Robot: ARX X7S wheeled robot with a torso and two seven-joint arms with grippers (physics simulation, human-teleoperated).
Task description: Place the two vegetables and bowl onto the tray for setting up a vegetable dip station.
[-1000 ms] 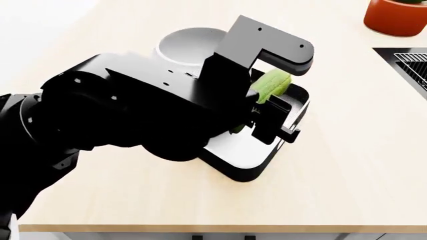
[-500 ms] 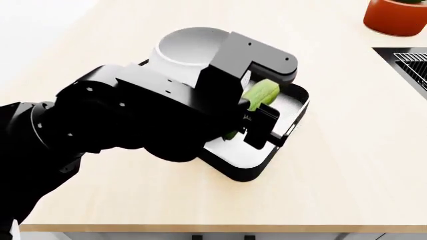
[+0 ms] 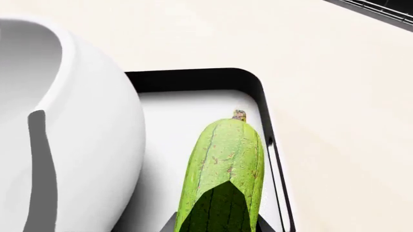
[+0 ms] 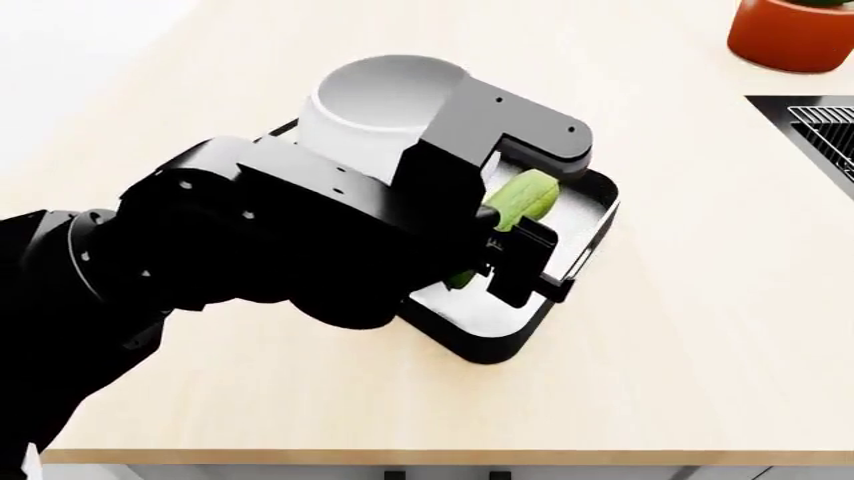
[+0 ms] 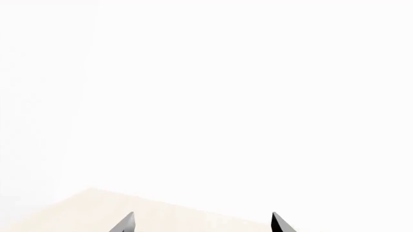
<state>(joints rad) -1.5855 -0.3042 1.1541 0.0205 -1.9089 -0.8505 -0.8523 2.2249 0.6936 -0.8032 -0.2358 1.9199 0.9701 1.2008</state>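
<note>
No readable text, labels, brands, numbers or signs in any view. Bowl (image 4: 380, 105), tray (image 4: 514, 340), cucumber (image 3: 226, 174) and pot (image 4: 790, 32): all plain, unmarked surfaces. Left arm housing (image 4: 267, 235): black, only small pale dots, no lettering legible. Right wrist view: blank pale surface, nothing written.

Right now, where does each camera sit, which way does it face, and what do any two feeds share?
Head view: on the head, looking forward and down at the counter; the black left arm fills it, its left pincer over the tray.
Left wrist view: near that pincer, facing the green vegetable, white bowl and tray; only dark fingertips show.
Right wrist view: near the right pincer, facing blank white past a counter edge; two spread fingertips show.
Head and left wrist share the vegetable, bowl and tray.
</note>
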